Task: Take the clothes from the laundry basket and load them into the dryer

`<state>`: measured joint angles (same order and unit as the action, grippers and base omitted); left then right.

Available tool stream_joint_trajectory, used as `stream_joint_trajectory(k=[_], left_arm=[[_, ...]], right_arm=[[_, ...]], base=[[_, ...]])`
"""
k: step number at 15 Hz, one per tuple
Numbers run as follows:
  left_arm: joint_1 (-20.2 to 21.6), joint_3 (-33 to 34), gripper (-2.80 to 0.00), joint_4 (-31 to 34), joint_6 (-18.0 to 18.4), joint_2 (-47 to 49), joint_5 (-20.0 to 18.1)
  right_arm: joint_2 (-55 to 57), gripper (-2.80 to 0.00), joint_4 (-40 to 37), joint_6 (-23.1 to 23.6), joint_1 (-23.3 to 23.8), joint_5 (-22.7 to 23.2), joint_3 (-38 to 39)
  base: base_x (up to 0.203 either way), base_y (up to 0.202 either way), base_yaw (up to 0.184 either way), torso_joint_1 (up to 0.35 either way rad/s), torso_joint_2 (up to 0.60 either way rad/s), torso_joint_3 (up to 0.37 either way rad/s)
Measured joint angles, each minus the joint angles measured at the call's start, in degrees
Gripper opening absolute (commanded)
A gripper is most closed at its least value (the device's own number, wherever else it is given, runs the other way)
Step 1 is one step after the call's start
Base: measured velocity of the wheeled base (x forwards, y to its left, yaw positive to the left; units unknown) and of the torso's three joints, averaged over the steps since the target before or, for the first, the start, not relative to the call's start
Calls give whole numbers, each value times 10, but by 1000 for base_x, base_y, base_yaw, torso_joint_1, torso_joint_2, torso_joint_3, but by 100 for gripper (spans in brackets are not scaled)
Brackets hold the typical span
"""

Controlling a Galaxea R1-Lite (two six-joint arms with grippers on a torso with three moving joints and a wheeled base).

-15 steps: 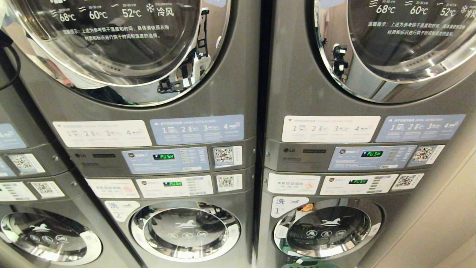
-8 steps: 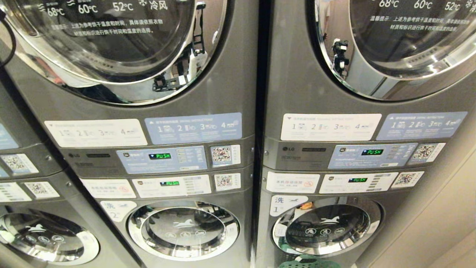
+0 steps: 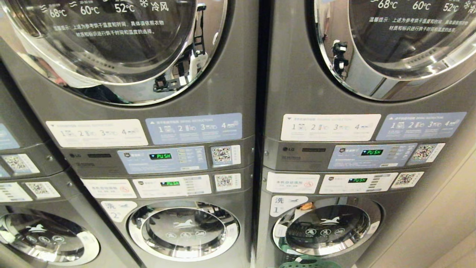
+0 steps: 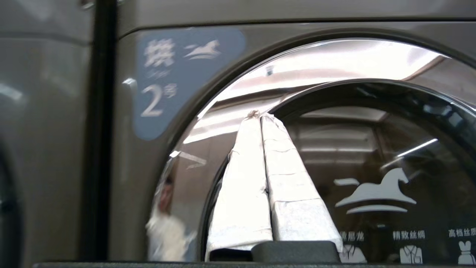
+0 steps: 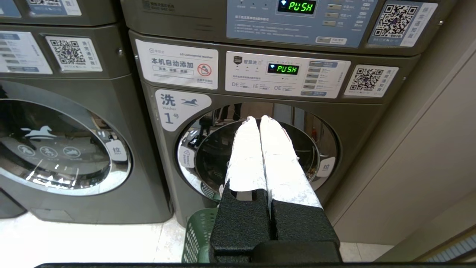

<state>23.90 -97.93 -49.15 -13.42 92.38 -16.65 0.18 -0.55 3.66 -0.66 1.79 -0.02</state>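
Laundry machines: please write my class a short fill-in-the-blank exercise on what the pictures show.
1. The green display on each machine reads ____.
2. The left gripper, jaws shut, faces the dryer door beside a blue label numbered ____.
3. The laundry basket on the floor is ____ in colour.
4. The right gripper's jaws are ____.

Missing words: PUSH; 2; green; shut

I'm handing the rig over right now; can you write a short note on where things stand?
Left gripper: shut, empty, raised in front of the chrome-rimmed round glass door of dryer 2, which is closed.
Right gripper: shut, empty, held low, pointing at the round door of washer 1.
Green perforated plastic laundry basket: on the floor below washer 1; no clothes can be seen in it from here.
Done: nothing loaded.
Left: open the dryer door, take clothes from the basket, load them.
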Motion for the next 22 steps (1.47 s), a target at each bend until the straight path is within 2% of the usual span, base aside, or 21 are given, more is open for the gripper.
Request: stream_joint_trajectory(k=[2, 5, 7, 9, 11, 14, 17, 18, 22], left_arm=[[-5, 148, -280, 3, 1, -70, 14], [-14, 432, -280, 6, 2, -200, 36], [-19, 591, -280, 12, 10, -291, 43], [-22, 727, -280, 41, 21, -375, 44], [-23, 843, -280, 102, 37, -466, 46], [-21, 940, -280, 262, 76, -596, 84], [-27, 965, -280, 467, 92, -704, 155], [-46, 967, -280, 513, 94, -722, 161], [-177, 970, -280, 531, 90, -755, 165]], right_arm=[[0, -280, 0, 0, 0, 0, 0], [0, -280, 0, 0, 0, 0, 0], [-1, -280, 0, 0, 0, 0, 0], [-1, -280, -1, 0, 0, 0, 0], [-1, -280, -1, 0, 0, 0, 0], [-1, -280, -1, 1, 0, 0, 0], [0, -280, -3, 1, 0, 0, 0], [2, -280, -5, 2, 0, 0, -1], [8, -280, -7, 3, 0, 1, -2]], base=[[0, 0, 0, 0, 0, 0], [0, 0, 0, 0, 0, 0], [0, 0, 0, 0, 0, 0], [0, 0, 0, 0, 0, 0], [0, 0, 0, 0, 0, 0], [0, 0, 0, 0, 0, 0], [0, 0, 0, 0, 0, 0], [0, 0, 0, 0, 0, 0], [0, 0, 0, 0, 0, 0]])
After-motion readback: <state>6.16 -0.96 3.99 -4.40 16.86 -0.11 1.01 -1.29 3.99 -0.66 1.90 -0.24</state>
